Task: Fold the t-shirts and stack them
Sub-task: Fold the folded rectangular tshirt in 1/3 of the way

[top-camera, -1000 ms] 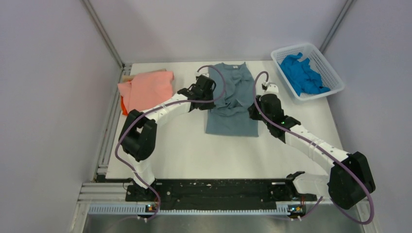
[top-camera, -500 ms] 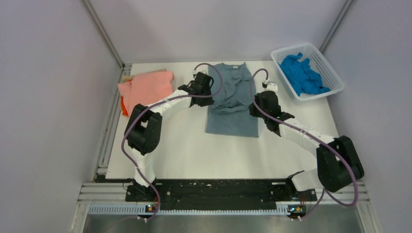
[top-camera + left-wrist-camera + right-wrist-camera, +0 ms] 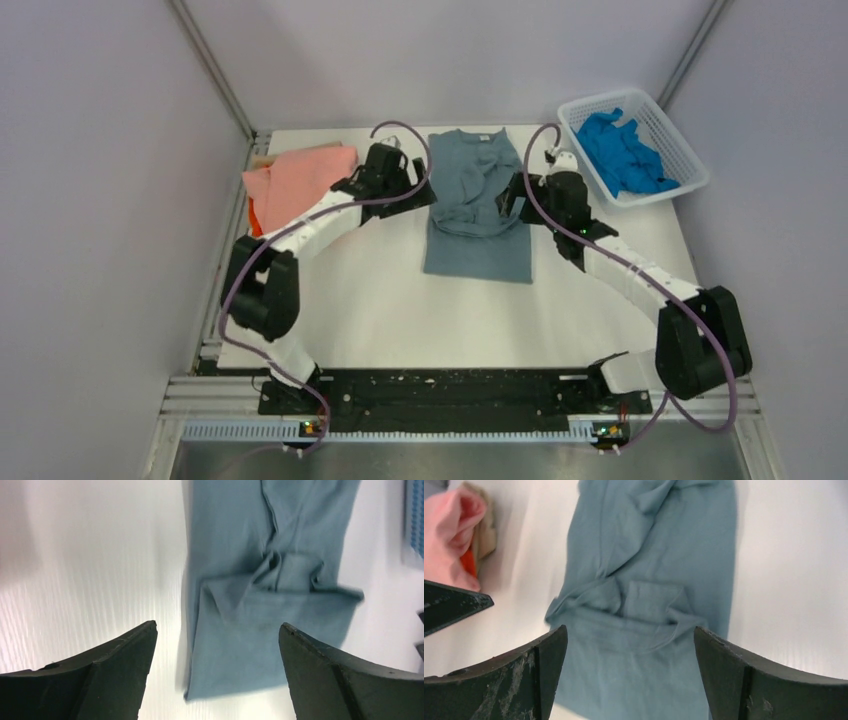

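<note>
Grey-blue t-shirt, partly folded, lying at the middle-back of the table.
Left tool and right tool flank it, both with fingers spread apart, holding nothing; salmon-pink t-shirt lies at the left, bright blue t-shirt in the basket.

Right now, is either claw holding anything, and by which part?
Nothing is held. The left claw and the right claw are both open and empty; the grey shirt lies free of both.
</note>
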Available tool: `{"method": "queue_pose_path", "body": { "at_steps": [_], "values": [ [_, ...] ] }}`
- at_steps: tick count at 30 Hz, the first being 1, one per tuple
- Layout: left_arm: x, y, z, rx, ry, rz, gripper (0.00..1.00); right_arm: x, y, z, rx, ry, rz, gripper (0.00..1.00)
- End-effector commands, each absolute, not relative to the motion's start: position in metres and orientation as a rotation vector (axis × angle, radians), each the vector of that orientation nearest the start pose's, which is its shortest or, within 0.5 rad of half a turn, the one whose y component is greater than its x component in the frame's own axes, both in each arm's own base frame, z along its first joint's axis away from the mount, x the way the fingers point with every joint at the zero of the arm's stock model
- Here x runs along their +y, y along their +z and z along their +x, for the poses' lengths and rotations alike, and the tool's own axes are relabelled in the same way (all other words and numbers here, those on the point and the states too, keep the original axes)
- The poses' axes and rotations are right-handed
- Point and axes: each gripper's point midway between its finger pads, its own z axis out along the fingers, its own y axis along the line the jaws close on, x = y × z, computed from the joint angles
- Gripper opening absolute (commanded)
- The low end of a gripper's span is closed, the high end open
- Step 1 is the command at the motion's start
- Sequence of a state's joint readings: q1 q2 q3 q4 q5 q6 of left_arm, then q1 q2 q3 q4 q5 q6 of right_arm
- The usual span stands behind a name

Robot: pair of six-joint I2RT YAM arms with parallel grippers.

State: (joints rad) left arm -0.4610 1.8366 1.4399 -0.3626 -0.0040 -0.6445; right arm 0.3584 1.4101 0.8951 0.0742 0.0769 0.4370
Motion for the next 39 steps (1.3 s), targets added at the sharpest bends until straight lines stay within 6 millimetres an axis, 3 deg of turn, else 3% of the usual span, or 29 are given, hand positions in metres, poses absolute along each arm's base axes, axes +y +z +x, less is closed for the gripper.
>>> {"method": "queue_pose_path", "body": {
  "at_steps": [1, 4, 7, 14, 20, 23, 27, 29, 32, 35, 39],
  "values": [
    [-0.259, 0.175, 0.386, 2.24, -0.805, -0.122, 0.96, 0.198, 0.158, 0.351, 2.046, 0.673, -0.066, 0.94],
    [-0.274, 0.168, 0.349, 2.218, -0.943, -0.035, 0.96, 0.218, 0.139, 0.332, 2.089, 0.703, -0.15, 0.94],
    [-0.291, 0.16, 0.332, 2.174, -0.985, 0.043, 0.98, 0.226, 0.122, 0.334, 2.125, 0.713, -0.151, 0.95],
    [-0.332, 0.121, 0.325, 2.271, -1.014, 0.168, 0.95, 0.237, 0.095, 0.367, 2.182, 0.66, -0.128, 0.95],
    [-0.328, 0.069, 0.319, 2.397, -0.936, 0.147, 0.94, 0.24, 0.069, 0.395, 2.23, 0.593, -0.031, 0.95],
    [-0.322, 0.049, 0.312, 2.449, -0.907, 0.142, 0.94, 0.245, 0.077, 0.421, 2.194, 0.566, -0.005, 0.95],
    [-0.307, 0.021, 0.299, 2.529, -0.838, 0.094, 0.94, 0.238, 0.089, 0.477, 2.09, 0.481, 0.062, 0.95],
    [-0.304, 0.016, 0.292, 2.555, -0.837, 0.084, 0.94, 0.233, 0.097, 0.508, 2.047, 0.481, 0.1, 0.95],
    [-0.297, 0.015, 0.291, 2.553, -0.812, 0.054, 0.94, 0.231, 0.125, 0.545, 1.984, 0.5, 0.12, 0.94],
    [-0.298, 0.026, 0.293, 2.532, -0.813, 0.059, 0.94, 0.235, 0.156, 0.554, 1.952, 0.5, 0.051, 0.95],
    [-0.304, 0.063, 0.304, 2.448, -0.837, 0.086, 0.94, 0.22, 0.192, 0.528, 1.919, 0.464, 0.011, 0.96]
  ]
}}
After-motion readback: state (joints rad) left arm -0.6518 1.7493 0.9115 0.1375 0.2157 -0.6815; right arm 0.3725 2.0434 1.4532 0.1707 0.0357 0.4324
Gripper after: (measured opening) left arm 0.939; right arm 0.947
